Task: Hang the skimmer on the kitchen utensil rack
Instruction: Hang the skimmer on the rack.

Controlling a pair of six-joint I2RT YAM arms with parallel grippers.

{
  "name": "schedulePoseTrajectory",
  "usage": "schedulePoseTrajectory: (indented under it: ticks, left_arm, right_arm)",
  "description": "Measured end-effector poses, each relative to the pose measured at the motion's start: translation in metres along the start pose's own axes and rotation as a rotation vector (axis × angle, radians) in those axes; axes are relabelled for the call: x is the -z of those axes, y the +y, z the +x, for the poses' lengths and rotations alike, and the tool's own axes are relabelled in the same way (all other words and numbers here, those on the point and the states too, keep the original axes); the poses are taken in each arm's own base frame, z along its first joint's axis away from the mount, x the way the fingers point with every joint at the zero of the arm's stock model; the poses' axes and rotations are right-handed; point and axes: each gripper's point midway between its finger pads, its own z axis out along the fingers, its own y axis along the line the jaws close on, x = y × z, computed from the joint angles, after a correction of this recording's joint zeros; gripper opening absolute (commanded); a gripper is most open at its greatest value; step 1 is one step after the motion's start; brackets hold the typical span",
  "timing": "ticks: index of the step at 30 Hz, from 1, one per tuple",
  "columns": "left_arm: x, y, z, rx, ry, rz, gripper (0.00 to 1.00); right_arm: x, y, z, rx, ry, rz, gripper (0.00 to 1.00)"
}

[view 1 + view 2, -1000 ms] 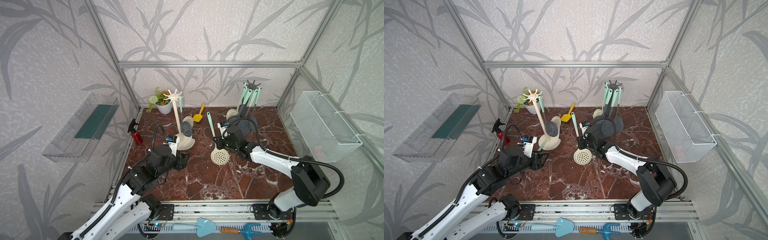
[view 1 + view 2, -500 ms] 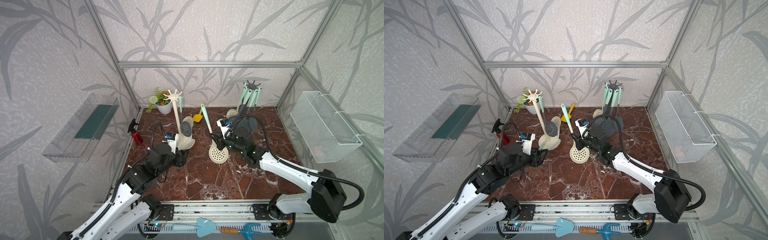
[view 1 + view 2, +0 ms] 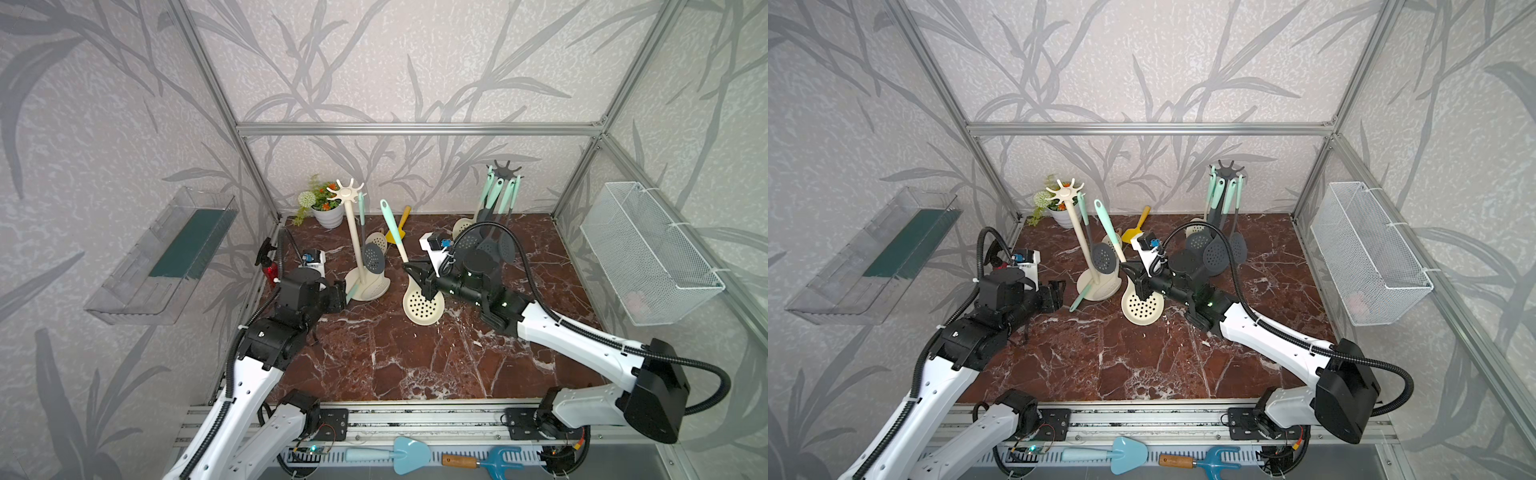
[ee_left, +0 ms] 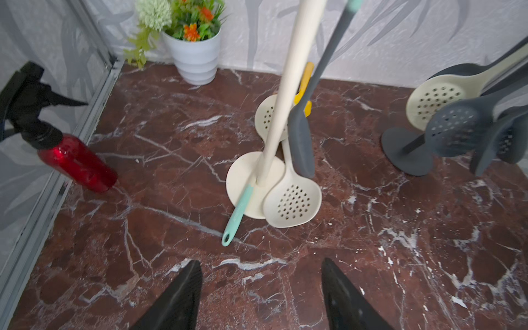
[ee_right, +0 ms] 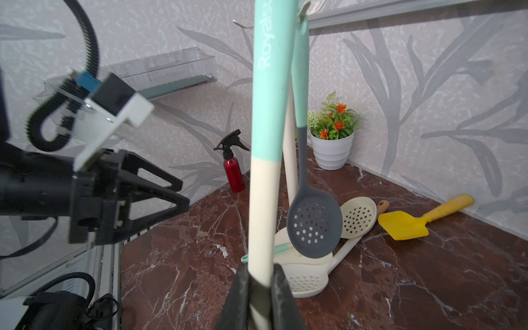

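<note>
My right gripper (image 3: 420,277) is shut on the cream shaft of the skimmer (image 3: 422,309), just above its perforated cream head. The teal handle slants up and left to about the height of the cream utensil rack's (image 3: 352,232) hooks, a little to the rack's right. In the right wrist view the skimmer shaft (image 5: 264,171) runs up from between the closed fingers (image 5: 281,288). A grey skimmer (image 3: 372,257) hangs on that rack. Another cream skimmer (image 4: 291,200) lies against its base. My left gripper (image 4: 260,265) is open and empty, well above the table, to the left and slightly in front of that base.
A dark rack (image 3: 503,172) with several hung utensils stands back right. Near the back wall are a flower pot (image 3: 330,214) and a yellow scoop (image 3: 397,232); a red spray bottle (image 3: 270,270) stands at the left edge. A wire basket (image 3: 648,253) hangs on the right wall.
The right arm has raised the skimmer off the table, tipped its handle upward, and carried it left toward the cream rack. The left gripper has moved left and back.
</note>
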Motion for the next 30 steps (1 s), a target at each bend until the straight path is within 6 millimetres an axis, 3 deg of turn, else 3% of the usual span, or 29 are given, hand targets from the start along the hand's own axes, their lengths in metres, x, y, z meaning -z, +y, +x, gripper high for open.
schedulePoseTrajectory:
  ticks: [3, 8, 22, 30]
  left_arm:
    - [-0.01, 0.014, 0.009, 0.03, 0.043, -0.044, 0.65]
    - [-0.01, 0.023, 0.009, 0.055, 0.042, -0.072, 0.65]
    - [-0.003, 0.023, 0.009, 0.076, 0.017, -0.061, 0.72]
    - [0.004, 0.011, 0.008, 0.079, -0.01, 0.021, 0.77]
  right_arm:
    - [-0.005, 0.01, -0.007, 0.011, -0.011, -0.021, 0.0]
    - [-0.018, 0.019, -0.009, 0.025, -0.003, -0.034, 0.0]
    - [-0.044, 0.014, -0.004, 0.033, 0.061, 0.027, 0.0]
    - [-0.055, 0.008, 0.0, 0.036, 0.092, 0.056, 0.0]
